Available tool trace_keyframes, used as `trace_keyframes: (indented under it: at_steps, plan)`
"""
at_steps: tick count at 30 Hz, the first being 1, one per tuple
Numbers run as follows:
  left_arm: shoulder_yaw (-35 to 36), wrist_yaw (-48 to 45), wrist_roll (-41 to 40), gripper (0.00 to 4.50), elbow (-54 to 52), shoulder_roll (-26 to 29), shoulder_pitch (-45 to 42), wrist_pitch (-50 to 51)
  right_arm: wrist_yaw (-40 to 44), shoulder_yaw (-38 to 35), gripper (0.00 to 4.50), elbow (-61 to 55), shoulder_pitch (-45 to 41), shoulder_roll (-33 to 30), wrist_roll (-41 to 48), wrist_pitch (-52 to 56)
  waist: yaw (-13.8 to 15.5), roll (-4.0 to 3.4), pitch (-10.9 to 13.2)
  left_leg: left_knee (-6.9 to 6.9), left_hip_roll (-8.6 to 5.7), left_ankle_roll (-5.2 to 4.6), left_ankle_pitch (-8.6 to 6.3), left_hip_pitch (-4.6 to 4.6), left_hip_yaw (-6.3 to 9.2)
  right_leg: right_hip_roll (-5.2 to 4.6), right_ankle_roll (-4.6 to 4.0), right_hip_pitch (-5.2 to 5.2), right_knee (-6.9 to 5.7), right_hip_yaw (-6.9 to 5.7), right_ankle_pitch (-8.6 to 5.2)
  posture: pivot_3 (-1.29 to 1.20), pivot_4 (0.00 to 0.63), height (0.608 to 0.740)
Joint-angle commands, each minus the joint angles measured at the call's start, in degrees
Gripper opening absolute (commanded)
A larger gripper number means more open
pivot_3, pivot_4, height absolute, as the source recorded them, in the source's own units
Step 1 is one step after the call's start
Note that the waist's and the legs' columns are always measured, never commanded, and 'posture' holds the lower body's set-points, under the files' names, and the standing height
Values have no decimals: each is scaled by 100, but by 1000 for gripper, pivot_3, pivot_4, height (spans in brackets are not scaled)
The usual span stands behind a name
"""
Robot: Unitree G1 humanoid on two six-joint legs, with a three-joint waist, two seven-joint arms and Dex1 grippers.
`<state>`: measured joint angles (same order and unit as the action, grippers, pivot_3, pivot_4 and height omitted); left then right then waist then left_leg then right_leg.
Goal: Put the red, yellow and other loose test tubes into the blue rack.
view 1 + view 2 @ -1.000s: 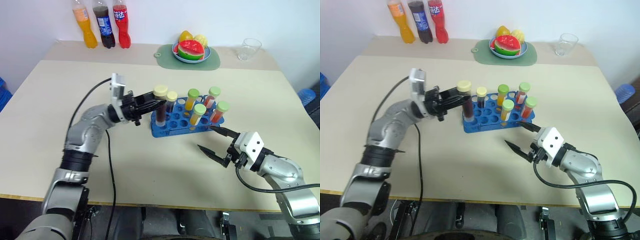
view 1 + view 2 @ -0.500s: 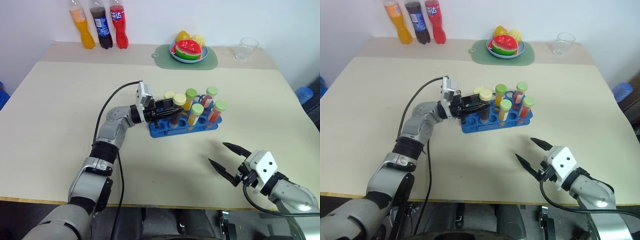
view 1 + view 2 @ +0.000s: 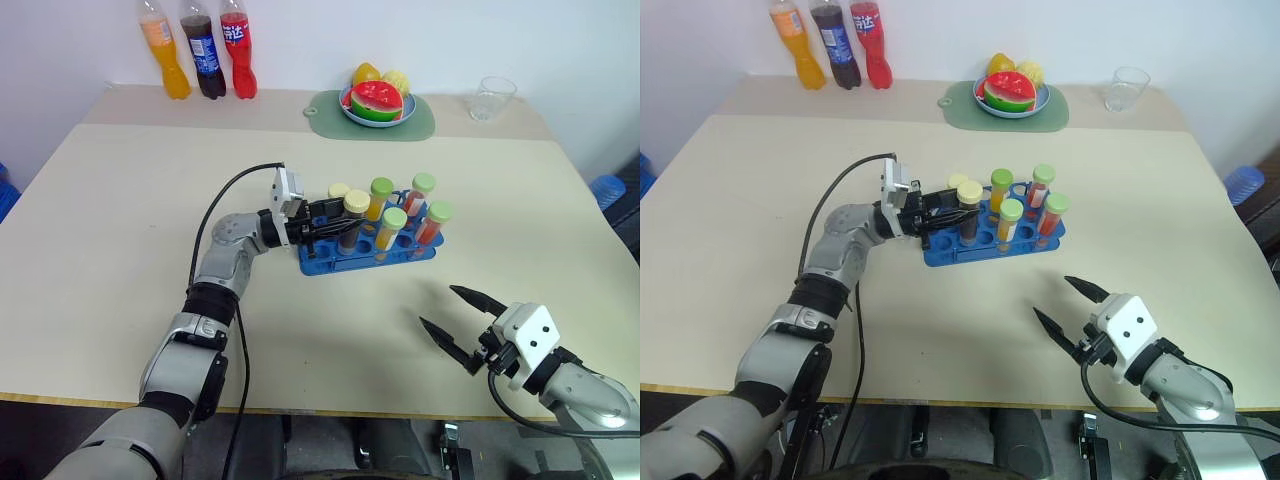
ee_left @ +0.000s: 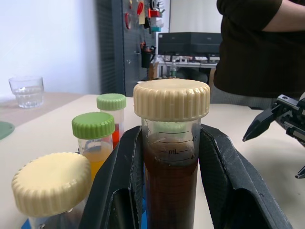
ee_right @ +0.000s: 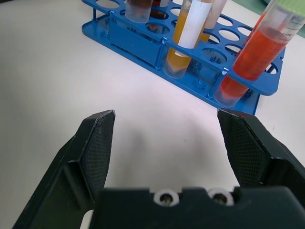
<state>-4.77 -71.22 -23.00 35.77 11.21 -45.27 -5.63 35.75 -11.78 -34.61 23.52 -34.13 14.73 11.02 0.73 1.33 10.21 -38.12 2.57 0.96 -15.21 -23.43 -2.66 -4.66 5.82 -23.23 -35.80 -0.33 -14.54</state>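
We record one blue rack point(image 3: 368, 250) standing near the middle of the table point(image 3: 120, 250), with six capped tubes upright over it. Four carry green caps: two hold yellow-orange liquid point(image 3: 379, 200) and two hold red-orange liquid point(image 3: 434, 222). Two carry pale caps: one stands at the far left corner of the rack point(image 3: 339, 191), and the other is the dark brown tube point(image 3: 353, 216) at the rack's left end. The left hand point(image 3: 335, 222) reaches in from the left and is closed on that dark brown tube; in the left wrist view its two fingers point(image 4: 116, 191) press against both sides of the tube point(image 4: 170, 171) just below the cap. We cannot tell how deep the tube's lower end sits in its hole. The right hand point(image 3: 462, 320) hangs over bare table near and to the right of the rack, well apart from it, its two fingers point(image 5: 97, 143) spread wide with nothing between them. At the far left of the table we count three soda bottles point(image 3: 205, 50), orange, dark and red. At the far middle, one plate of fruit point(image 3: 378, 100) rests on one green mat point(image 3: 330, 110). One clear glass point(image 3: 496, 97) stands at the far right. In the left wrist view a person in a dark top point(image 4: 252, 43) stands beyond the table.
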Motion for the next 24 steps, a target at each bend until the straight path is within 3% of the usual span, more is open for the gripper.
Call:
trace_keyframes:
  at_steps: [1, 24]
  plan:
    - [-12, -23, 171, 1567, -27, 76, 158, 95, -30, -38, 3804, -158, -86, 25, 22, -35, -1, 0, 0, 0, 0, 0, 0, 1, 0, 0, 0, 0, 0, 0, 0, 0, 150, 740]
    - [15, -64, 246, 1567, -134, 123, 425, 183, -4, 24, 3804, -94, -250, 8, -38, -26, 1, -5, -25, -1, 1, 0, 0, 4, 0, 0, 0, 3, -3, 0, 0, 0, 150, 740]
